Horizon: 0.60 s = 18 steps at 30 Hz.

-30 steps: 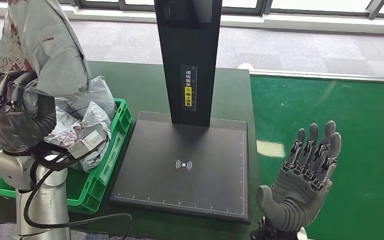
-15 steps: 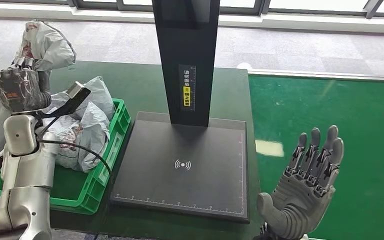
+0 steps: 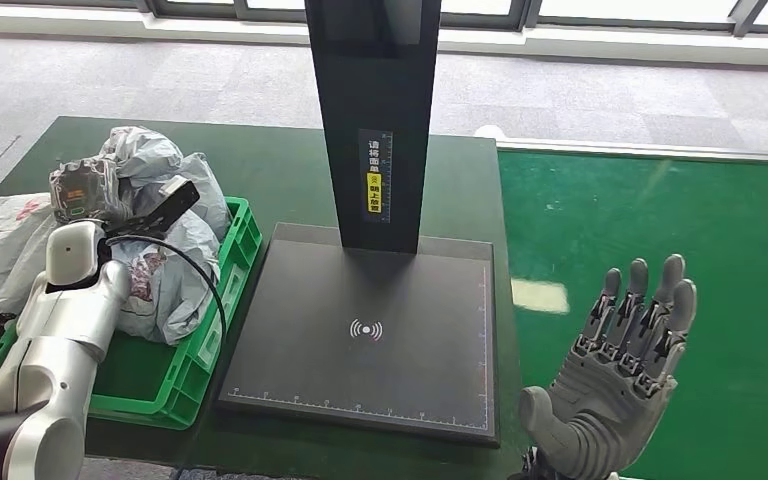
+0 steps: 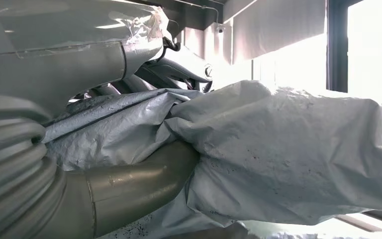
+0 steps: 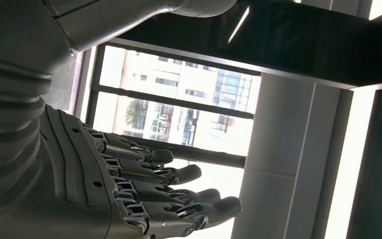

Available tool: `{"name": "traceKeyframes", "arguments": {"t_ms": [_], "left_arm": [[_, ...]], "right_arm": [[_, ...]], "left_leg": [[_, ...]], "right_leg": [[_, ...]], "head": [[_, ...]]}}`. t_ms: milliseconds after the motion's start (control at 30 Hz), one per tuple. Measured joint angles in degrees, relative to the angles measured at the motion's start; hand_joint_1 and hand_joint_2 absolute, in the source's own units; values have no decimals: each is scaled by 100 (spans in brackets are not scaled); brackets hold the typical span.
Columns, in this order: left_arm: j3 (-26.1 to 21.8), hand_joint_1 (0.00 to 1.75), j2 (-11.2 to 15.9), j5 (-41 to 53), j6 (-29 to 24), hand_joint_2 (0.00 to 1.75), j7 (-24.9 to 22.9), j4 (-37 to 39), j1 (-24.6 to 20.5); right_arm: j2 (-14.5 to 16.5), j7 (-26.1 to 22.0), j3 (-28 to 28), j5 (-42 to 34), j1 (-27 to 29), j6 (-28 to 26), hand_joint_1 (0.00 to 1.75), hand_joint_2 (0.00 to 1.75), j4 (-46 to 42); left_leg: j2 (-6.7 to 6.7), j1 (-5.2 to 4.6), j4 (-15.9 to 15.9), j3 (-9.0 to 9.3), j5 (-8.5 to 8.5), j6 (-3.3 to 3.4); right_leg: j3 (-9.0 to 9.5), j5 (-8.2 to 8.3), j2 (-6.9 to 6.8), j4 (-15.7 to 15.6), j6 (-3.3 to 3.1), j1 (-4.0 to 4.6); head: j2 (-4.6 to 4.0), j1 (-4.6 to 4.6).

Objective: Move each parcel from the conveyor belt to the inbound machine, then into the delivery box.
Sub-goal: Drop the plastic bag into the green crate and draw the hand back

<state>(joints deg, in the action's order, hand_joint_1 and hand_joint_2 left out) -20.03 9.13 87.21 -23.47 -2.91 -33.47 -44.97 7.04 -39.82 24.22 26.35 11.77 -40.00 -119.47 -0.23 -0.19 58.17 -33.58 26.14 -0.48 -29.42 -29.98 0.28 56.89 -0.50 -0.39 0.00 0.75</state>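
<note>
Nearest the robot, its right hand (image 3: 615,385) is raised upright at the edge of the green conveyor belt (image 3: 720,300), fingers (image 5: 179,174) spread apart and holding nothing. Beside it lies the black inbound machine (image 3: 365,335), its flat scanning plate bare under a tall upright post (image 3: 375,120). To the left, the silver left arm (image 3: 55,330) reaches over the green delivery box (image 3: 215,330), where the left hand (image 3: 85,190) is closed on a crumpled grey plastic parcel (image 3: 155,165), thumb (image 4: 134,181) pressed into the wrapping. The parcel rests atop the other grey parcels (image 3: 170,280) piled in the box. Beyond the green table (image 3: 280,170), grey floor runs to the windows.
</note>
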Motion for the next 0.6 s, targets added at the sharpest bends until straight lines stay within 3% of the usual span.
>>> {"name": "traceKeyframes", "arguments": {"t_ms": [367,400,467,500,533,600], "left_arm": [[11,175,26,0,10,175,0,291,-86],[12,157,27,-1,24,175,2,309,-91],[12,70,27,-12,78,175,41,342,-91],[12,27,27,-25,105,131,85,352,-84],[12,1,27,-42,120,87,147,357,-71],[13,0,25,-85,93,0,273,344,-29]], "right_arm": [[0,0,0,-3,-1,0,0,175,0],[0,0,0,-4,-3,0,0,175,0],[0,0,0,-13,-12,0,0,175,0],[0,0,0,-19,-25,0,0,175,1],[0,0,0,-25,-45,0,0,175,1],[0,0,0,-32,-91,0,0,175,2]], "left_leg": [[0,1,0,0,0,0],[0,1,0,0,0,0],[-1,0,0,0,0,0],[-1,0,0,0,0,0],[0,0,0,0,0,0],[-1,0,0,0,0,0]], "right_leg": [[1,0,0,1,0,1],[1,0,0,1,0,1],[2,0,0,1,0,1],[2,0,0,1,0,1],[2,0,0,1,0,1],[1,0,0,1,0,1]], "head": [[0,1],[0,1],[0,0],[0,0],[0,-1],[0,0]]}}
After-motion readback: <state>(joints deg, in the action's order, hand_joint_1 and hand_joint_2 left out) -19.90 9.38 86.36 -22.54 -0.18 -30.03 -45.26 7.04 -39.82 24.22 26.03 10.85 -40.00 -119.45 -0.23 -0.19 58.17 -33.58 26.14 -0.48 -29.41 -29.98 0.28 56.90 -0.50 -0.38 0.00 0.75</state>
